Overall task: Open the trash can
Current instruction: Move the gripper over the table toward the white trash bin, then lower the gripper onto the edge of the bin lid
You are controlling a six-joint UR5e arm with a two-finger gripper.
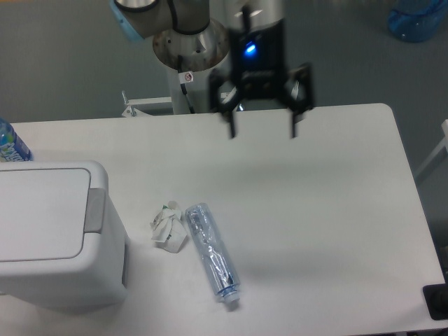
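The trash can [49, 238] is a large white boxy bin at the table's left front, its flat lid down and a grey tab [95, 210] on its right edge. My gripper [263, 131] hangs above the back middle of the table, open, fingers pointing down and nothing between them. It is far to the right of the bin and well above the tabletop.
A clear plastic bottle [212, 250] lies on its side near the table's middle front, with a crumpled paper wad [168, 225] just left of it. A blue-capped bottle [10, 143] peeks out behind the bin. The arm's base column [190, 66] stands behind the table.
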